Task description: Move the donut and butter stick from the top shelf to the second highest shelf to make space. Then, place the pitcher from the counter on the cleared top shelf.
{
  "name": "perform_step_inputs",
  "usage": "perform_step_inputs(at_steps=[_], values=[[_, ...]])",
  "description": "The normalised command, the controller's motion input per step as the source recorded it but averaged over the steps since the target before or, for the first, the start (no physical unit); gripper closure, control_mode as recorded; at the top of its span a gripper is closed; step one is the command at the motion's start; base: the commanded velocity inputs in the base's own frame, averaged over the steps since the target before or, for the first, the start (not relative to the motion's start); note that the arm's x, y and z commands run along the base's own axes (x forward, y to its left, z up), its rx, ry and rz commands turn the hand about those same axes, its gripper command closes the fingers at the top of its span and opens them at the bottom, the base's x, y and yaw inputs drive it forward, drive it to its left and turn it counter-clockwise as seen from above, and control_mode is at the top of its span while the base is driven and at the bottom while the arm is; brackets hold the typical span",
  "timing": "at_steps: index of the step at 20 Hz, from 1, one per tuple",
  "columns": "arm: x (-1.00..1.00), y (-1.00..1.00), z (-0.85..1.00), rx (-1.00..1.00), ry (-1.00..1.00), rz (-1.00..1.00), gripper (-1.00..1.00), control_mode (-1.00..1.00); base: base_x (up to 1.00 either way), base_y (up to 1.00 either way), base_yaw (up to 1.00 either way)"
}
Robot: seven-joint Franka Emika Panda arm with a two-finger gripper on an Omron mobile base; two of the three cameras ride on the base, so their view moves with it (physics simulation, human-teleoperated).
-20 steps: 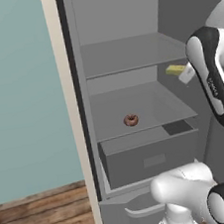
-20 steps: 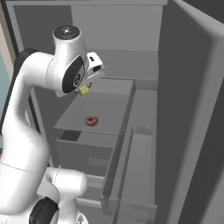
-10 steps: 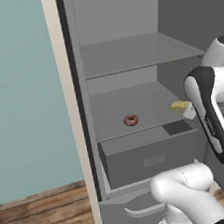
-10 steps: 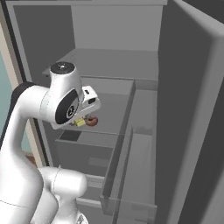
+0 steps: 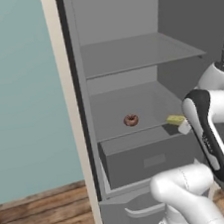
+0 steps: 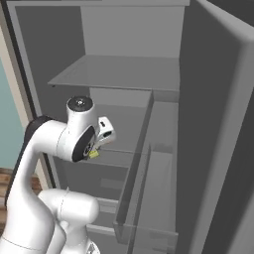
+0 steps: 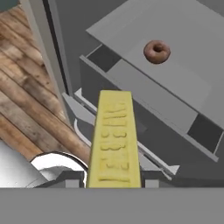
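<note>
- The gripper (image 7: pixel 114 181) has its jaws clamped on the butter stick (image 7: pixel 114 141), which juts forward from between them in the hand view, lengthwise, its embossed top face up
- In the left base view the butter stick (image 5: pixel 175 120) hangs at the front right edge of the second highest shelf (image 5: pixel 109 117), just above the boxy grey drawer (image 5: pixel 145 157); whether it already touches the shelf I cannot tell
- In the right base view the yellow bar (image 6: pixel 93 154) peeps out under the wrist, low in front of the same shelf
- The donut (image 5: pixel 130 120) lies flat on the second highest shelf, well apart from the held bar, toward the left and further in; the hand view shows it (image 7: pixel 156 51) on the grey plate beyond the drawer
- The top shelf (image 5: pixel 126 54) holds nothing, so the clearing looks done apart from letting go of the butter
- As I judge it: the donut is moved, the butter stick is nearly placed and needs to go inward over the shelf before release
- Left to do: fetch the pitcher from the counter and stand it on the top shelf
</note>
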Motion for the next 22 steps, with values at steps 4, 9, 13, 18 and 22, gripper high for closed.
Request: perform_step_inputs(at_steps=[4, 9, 13, 18, 22], values=[[0.53, -0.05, -0.09, 0.14, 0.0, -0.05, 1.0, -1.0, 0.0, 0.0, 0.0], [0.69, -0.1, -0.22, 0.1, 0.0, -0.07, 1.0, -1.0, 0.0, 0.0, 0.0], [0.71, -0.13, -0.33, 0.02, 0.01, -0.11, 1.0, -1.0, 0.0, 0.0, 0.0], [0.66, -0.06, -0.49, 0.0, 0.0, -0.14, 1.0, -1.0, 0.0, 0.0, 0.0], [0.61, -0.06, -0.58, 0.0, -0.01, -0.13, 1.0, -1.0, 0.0, 0.0, 0.0]])
